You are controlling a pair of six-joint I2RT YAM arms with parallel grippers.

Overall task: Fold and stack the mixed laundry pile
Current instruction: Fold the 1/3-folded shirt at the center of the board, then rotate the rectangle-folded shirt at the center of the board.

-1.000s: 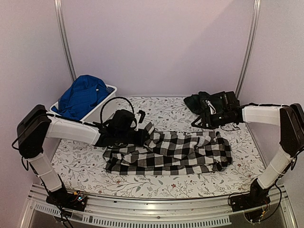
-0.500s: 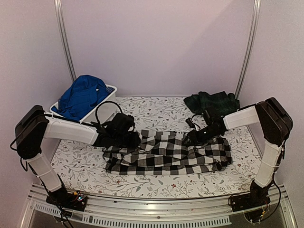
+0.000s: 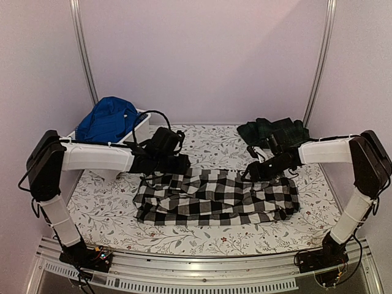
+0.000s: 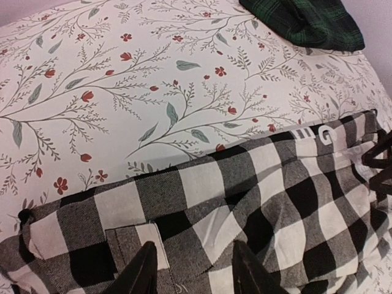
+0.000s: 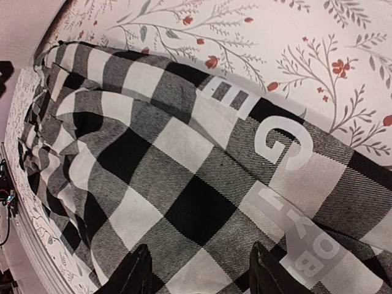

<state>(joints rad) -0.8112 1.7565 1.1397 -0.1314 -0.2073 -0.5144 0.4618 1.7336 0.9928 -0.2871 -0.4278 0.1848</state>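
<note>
A black-and-white checked shirt (image 3: 214,197) lies spread across the middle of the floral table. My left gripper (image 3: 177,164) is open just above its far left edge; in the left wrist view the fingers (image 4: 144,272) straddle a chest pocket of the shirt (image 4: 245,202). My right gripper (image 3: 254,171) is open just above the shirt's far right part; in the right wrist view its fingers (image 5: 136,272) hover over the checks (image 5: 196,202) near white lettering. A dark green tartan garment (image 3: 272,131) lies folded at the back right. A bright blue garment (image 3: 109,120) fills the tub.
A white plastic tub (image 3: 142,120) stands at the back left, close behind my left arm. Two metal uprights (image 3: 82,49) frame the back wall. The table's metal front rail (image 3: 196,269) runs along the near edge.
My right gripper came down to the checked shirt's far right edge. My left gripper let the shirt's raised left corner down and now hovers open above it.
</note>
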